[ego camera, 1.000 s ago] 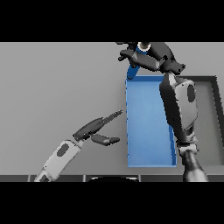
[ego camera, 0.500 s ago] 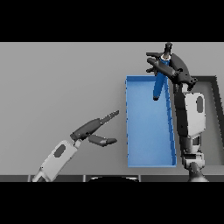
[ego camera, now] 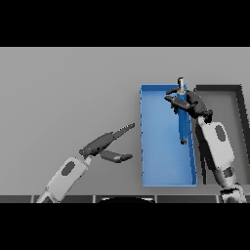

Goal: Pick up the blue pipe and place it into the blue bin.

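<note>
The right hand (ego camera: pixel 188 103) has its fingers curled around the blue pipe (ego camera: pixel 182 119), held over the blue bin (ego camera: pixel 161 146) near its right wall; its lower end seems close to the floor. Lower gently, then release. The left hand (ego camera: pixel 105 146) hovers open above the counter (ego camera: pixel 68 97).

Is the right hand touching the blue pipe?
Touching: the head view shows the right hand with fingers curled round the blue pipe above the blue bin.
</note>
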`<state>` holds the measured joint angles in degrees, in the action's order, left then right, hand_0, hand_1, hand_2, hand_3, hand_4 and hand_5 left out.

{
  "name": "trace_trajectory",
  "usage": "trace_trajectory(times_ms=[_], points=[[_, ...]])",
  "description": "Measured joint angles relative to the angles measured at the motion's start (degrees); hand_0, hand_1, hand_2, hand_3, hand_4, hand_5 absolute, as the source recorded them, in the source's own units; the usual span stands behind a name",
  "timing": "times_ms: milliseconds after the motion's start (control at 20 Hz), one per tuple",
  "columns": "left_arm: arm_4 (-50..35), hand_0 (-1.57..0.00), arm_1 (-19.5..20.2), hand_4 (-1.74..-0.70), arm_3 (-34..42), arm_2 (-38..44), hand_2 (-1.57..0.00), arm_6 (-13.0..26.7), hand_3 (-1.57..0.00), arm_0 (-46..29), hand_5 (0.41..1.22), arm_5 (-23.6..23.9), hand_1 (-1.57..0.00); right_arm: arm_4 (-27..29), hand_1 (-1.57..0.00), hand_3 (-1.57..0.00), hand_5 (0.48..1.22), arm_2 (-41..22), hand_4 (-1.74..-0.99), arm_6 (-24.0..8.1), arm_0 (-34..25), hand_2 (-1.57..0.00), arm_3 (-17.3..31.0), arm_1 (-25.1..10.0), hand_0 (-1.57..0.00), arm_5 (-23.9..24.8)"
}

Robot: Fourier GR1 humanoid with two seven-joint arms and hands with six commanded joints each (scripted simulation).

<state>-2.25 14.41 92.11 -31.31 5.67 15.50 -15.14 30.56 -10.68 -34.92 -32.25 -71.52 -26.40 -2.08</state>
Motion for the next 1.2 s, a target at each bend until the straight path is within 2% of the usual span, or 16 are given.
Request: trace_trajectory(times_ms=[50,100,150,200,250,300,350,450,550,600,850,950,1200], points=[[0.31,0.0,-0.03,-0.83,0.15,-0.49,0.0,-0.36,0.0,-0.72,0.474,-0.03,0.0,2.38,-1.57,-1.01,1.199,-3.62,-1.583,0.0,0.19,-1.57,0.89,-1.9,-1.57,2.53],[0.1,0.0,-0.45,-0.83,-0.21,-0.23,0.0,0.5,0.0,0.09,0.474,0.09,0.0,5.77,-1.38,-0.81,1.19,-7.26,-1.534,0.01,-0.79,-1.33,2.34,-3.67,-1.46,4.85],[0.02,0.0,-0.54,-0.83,-0.21,-0.19,0.0,0.56,0.0,0.24,0.476,0.09,0.0,10.45,-1.11,-0.65,1.178,-11.06,-1.477,-0.01,-1.22,-1.07,3.95,-5.46,-1.17,7.84],[0.38,0.0,-0.87,-0.83,-0.35,-0.48,0.0,0.31,0.0,0.27,0.476,0.23,0.0,15.05,-0.88,-0.52,1.159,-15.41,-1.404,-0.02,-2.67,-0.85,5.03,-7.47,-0.94,8.85],[0.83,0.0,-1.05,-0.83,-0.74,-0.57,0.0,0.35,0.0,0.4,0.476,0.53,0.0,19.12,-0.71,-0.41,1.172,-18.91,-1.344,0.32,-3.14,-0.68,4.62,-9.0,-0.75,10.24],[0.93,0.0,-0.58,-0.83,-0.14,-0.78,0.0,-0.57,0.0,-0.29,0.476,0.37,0.0,22.19,-0.57,-0.33,1.182,-21.94,-1.302,-0.02,-3.92,-0.55,4.81,-10.55,-0.6,11.61],[0.4,0.0,-0.71,-0.83,0.27,-0.73,0.0,0.14,0.0,-0.1,0.477,0.22,0.0,24.67,-0.45,-0.26,1.139,-24.54,-1.264,-0.02,-4.45,-0.44,4.43,-11.58,-0.48,11.91],[0.05,0.0,-0.65,-0.83,-0.06,-0.43,0.0,0.36,0.0,0.17,0.477,0.06,0.0,22.99,-0.29,-0.17,1.044,-26.88,-1.215,-0.02,-5.63,-0.28,2.59,-13.25,-0.31,8.56],[0.21,0.0,-0.49,-0.83,0.2,-0.68,0.0,-0.26,0.0,-0.21,0.475,-0.05,0.0,19.51,-0.18,-0.11,0.967,-29.4,-1.199,-0.03,-6.48,-0.18,1.32,-15.3,-0.2,5.85],[0.56,0.0,-0.73,-0.83,0.63,-0.93,0.0,-0.41,0.0,-0.51,0.473,0.43,0.0,19.04,-0.15,-0.09,0.933,-30.14,-1.196,-0.03,-6.54,-0.14,0.15,-15.69,-0.16,6.07],[0.24,0.0,-0.11,-0.83,0.75,-0.4,0.0,0.09,0.0,-0.68,0.471,0.46,0.0,17.89,-0.05,-0.03,0.818,-32.23,-1.188,0.33,-7.55,-0.05,0.71,-16.28,-0.06,6.16],[0.3,0.0,-0.06,-0.83,0.45,-0.32,0.0,0.51,0.0,-0.61,0.472,0.44,0.0,17.46,-0.03,-0.02,0.795,-32.44,-1.182,-0.02,-8.24,-0.03,1.51,-16.29,-0.04,6.5],[0.91,0.0,-0.21,-0.83,1.78,-1.13,0.0,0.09,0.0,-1.1,0.472,0.79,0.0,16.79,-0.01,-0.01,0.766,-33.09,-1.186,0.94,-7.59,-0.01,-0.24,-16.38,-0.02,6.82]])
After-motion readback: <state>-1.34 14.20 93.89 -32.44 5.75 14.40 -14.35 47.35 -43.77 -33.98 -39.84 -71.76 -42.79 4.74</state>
